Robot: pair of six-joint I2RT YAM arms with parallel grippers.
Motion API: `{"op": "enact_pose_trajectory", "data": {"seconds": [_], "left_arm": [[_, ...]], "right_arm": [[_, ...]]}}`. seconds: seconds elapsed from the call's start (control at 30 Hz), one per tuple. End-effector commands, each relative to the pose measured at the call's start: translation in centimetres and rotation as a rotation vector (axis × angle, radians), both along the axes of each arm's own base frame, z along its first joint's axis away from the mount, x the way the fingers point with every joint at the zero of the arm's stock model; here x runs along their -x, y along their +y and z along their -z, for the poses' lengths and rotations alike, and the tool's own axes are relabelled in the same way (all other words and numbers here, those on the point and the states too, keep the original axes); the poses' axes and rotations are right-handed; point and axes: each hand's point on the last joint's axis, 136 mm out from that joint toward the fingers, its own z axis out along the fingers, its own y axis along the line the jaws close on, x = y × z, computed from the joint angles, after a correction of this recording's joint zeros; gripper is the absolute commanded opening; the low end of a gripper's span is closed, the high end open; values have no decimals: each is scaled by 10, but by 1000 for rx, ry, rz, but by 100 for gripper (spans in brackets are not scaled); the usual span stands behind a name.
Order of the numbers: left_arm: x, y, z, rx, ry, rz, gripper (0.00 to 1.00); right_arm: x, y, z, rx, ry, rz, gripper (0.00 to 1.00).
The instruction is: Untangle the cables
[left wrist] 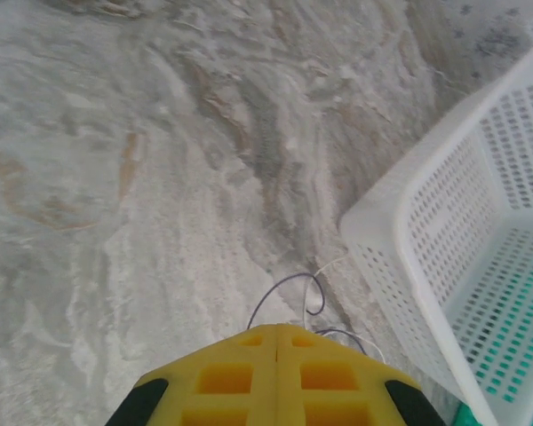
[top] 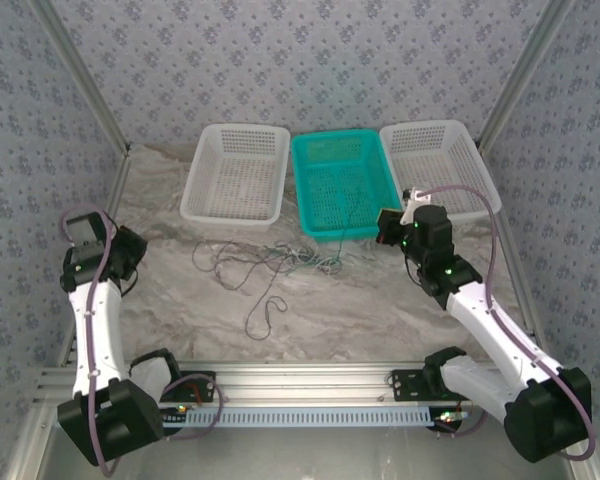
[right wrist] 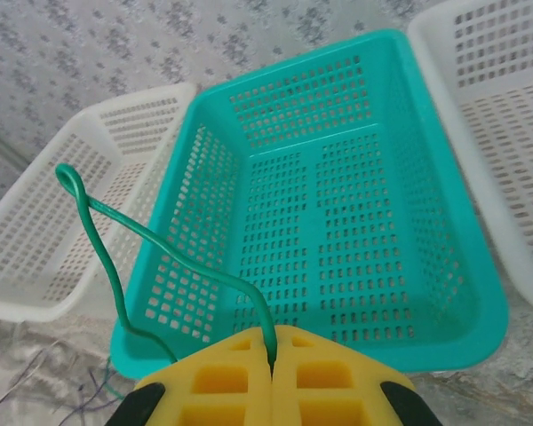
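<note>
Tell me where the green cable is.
Right wrist view: the green cable is pinched in the right claw, looping up-left in front of the teal basket.

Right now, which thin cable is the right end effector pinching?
The thin green cable, looping from the right end effector; the others lie on the marbled table.

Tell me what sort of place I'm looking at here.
Probably a robot test booth, not a home: left arm and right arm bolted to an aluminium rail, patterned panel walls boxing in a marble-look table, thin cables tangled on it, one green cable in the right claw.
</note>
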Motion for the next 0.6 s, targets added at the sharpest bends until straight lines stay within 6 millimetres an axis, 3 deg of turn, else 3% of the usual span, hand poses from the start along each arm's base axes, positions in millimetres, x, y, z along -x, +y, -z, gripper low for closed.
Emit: {"op": "enact_pose_trajectory", "data": {"seconds": [0.0, 0.1, 0.27, 0.47, 0.57], "left_arm": [[-20, -38, -16, 139, -169, 181, 0], [-22, -76, -26, 230, -237, 297, 7], [-5, -147, -44, 210, -294, 524, 43], [27, -238, -56, 114, -357, 1026, 44], [41, -279, -47, 23, -351, 1222, 54]], "right_arm": [[14, 34, -10, -68, -25, -201, 0], [33, 67, -30, -99, -95, -398, 0], [55, 103, -63, -92, -198, -576, 0], [53, 125, -84, -91, -249, -639, 0], [48, 131, -90, -110, -259, -661, 0]]}}
